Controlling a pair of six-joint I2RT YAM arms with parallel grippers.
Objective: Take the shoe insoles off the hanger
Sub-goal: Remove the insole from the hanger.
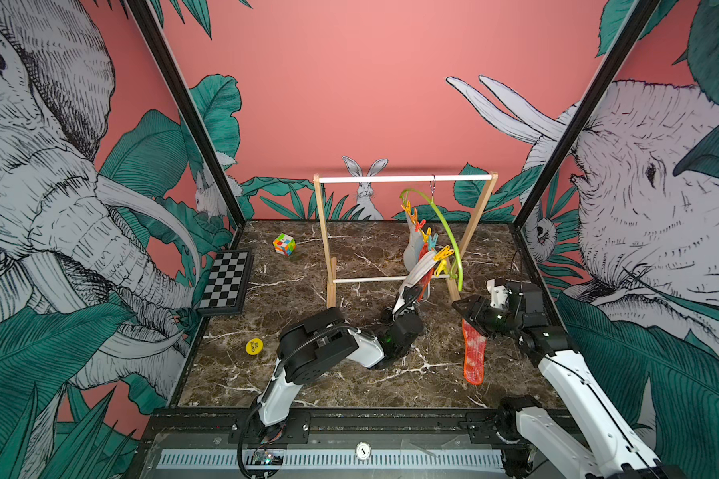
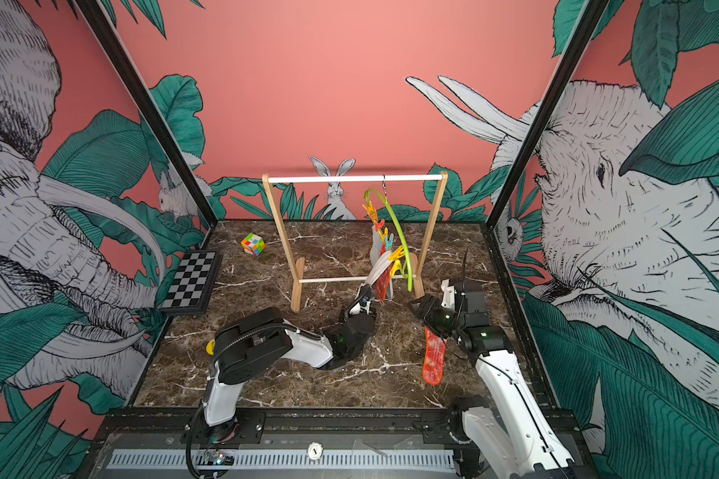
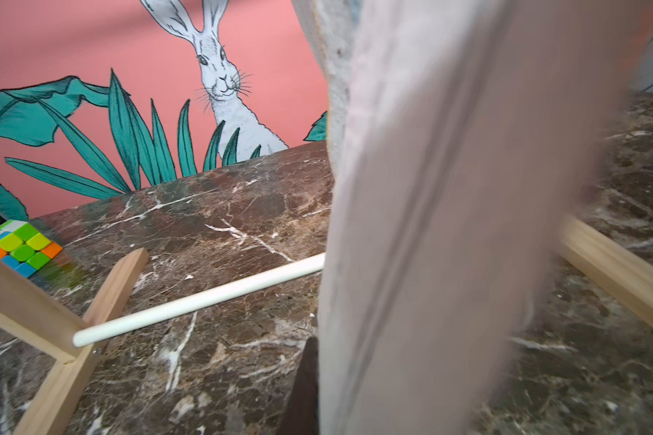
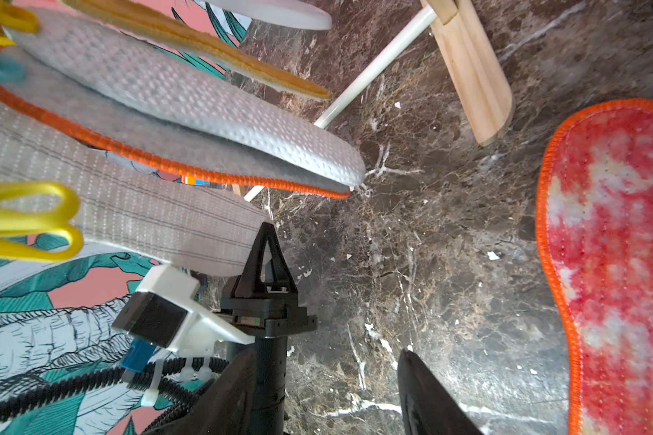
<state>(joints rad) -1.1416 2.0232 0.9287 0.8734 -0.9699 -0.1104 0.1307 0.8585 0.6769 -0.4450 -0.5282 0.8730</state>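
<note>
The lime-green hanger (image 1: 447,232) (image 2: 400,232) hangs from the rack's white rod, and several shoe insoles are clipped to it. My left gripper (image 1: 407,296) (image 2: 364,296) is shut on the lower end of a white ribbed insole (image 4: 129,214) (image 3: 449,226). That insole fills the left wrist view, where one dark finger (image 3: 305,388) presses its edge. Light grey (image 4: 189,109), mustard (image 4: 204,41) and orange-edged (image 4: 166,165) insoles hang beside it. A mottled red insole (image 1: 473,352) (image 2: 434,352) (image 4: 611,263) lies on the table. My right gripper (image 1: 465,309) (image 4: 328,391) is open and empty above its far end.
The wooden rack (image 1: 322,232) stands mid-table with a low white crossbar (image 3: 204,297). A colour cube (image 1: 284,244) sits at the back left, a chessboard (image 1: 226,282) leans on the left wall, and a yellow disc (image 1: 254,346) lies near the left arm.
</note>
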